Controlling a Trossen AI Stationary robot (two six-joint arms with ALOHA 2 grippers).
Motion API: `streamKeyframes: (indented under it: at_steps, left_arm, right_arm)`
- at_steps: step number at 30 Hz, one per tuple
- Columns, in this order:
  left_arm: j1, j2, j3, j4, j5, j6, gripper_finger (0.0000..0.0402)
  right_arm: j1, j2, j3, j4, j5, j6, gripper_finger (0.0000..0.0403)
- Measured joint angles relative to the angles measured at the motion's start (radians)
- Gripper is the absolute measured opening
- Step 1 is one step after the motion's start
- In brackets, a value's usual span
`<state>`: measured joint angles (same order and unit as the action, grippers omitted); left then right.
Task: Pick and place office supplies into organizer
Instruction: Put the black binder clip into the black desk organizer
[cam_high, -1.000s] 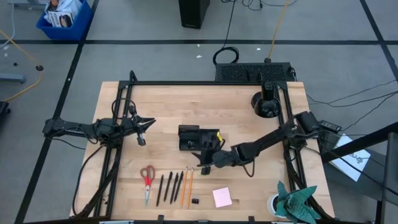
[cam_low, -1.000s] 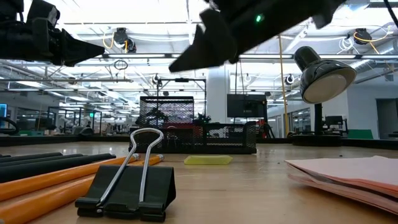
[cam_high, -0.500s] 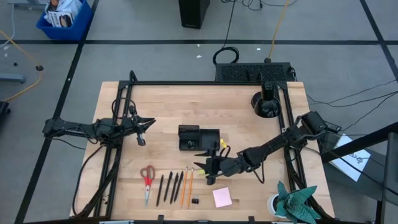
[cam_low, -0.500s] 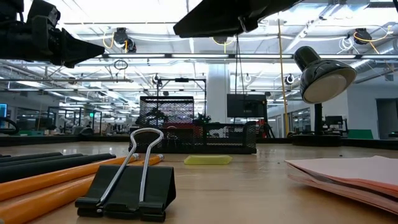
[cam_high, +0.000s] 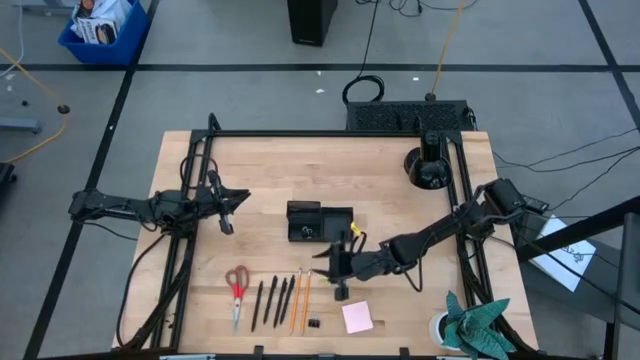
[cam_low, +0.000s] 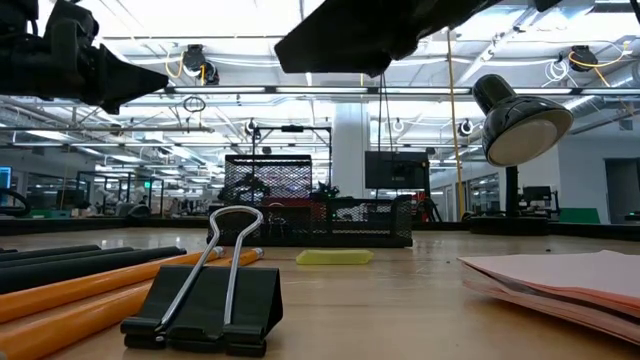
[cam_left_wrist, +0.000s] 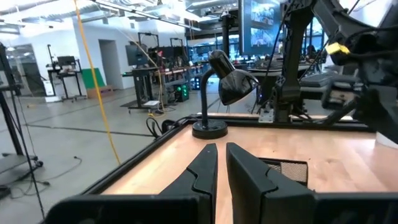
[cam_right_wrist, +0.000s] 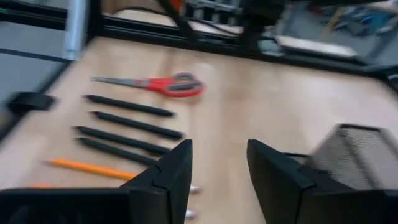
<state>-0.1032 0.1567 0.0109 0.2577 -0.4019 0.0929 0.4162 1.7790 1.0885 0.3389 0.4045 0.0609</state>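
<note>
The black mesh organizer (cam_high: 320, 222) stands mid-table. Along the near edge lie red-handled scissors (cam_high: 237, 289), dark pens (cam_high: 271, 301), orange pencils (cam_high: 301, 300), a black binder clip (cam_high: 314, 324) and the pink sticky pad (cam_high: 357, 317). A yellow-green bit (cam_low: 335, 257) lies flat in front of the organizer. My right gripper (cam_high: 327, 268) hovers open between organizer and pencils; its wrist view looks over the pens (cam_right_wrist: 127, 124) and scissors (cam_right_wrist: 168, 84). My left gripper (cam_high: 232, 206) is shut, raised left of the organizer.
A black desk lamp (cam_high: 428, 170) stands on its round base at the far right. A green plant in a white pot (cam_high: 470, 325) sits at the near right corner. Bare wood lies between the organizer and the far edge.
My right gripper has moved from the organizer's near side toward the table's near edge. It has levelled out from a downward tilt. Nothing on the table has moved.
</note>
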Motion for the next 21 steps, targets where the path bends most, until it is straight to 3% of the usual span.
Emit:
streamKeyframes:
  at_steps: [5, 11, 18, 21]
  left_arm:
    - [0.0, 0.0, 0.0, 0.0, 0.0, -0.018, 0.0042]
    - [0.0, 0.0, 0.0, -0.002, 0.0, -0.031, 0.0042]
    - [0.0, 0.0, 0.0, -0.003, 0.0, -0.047, 0.0042]
    - [0.0, 0.0, 0.0, -0.009, 0.0, -0.047, 0.0042]
  right_arm:
    - [0.039, 0.0, 0.0, 0.014, -0.125, 0.14, 0.0149]
    - [0.093, 0.006, 0.001, 0.161, -0.173, 0.18, 0.0151]
    - [0.119, 0.062, 0.036, 0.136, -0.174, 0.251, 0.0166]
    - [0.116, 0.132, 0.099, 0.078, -0.231, 0.277, 0.0178]
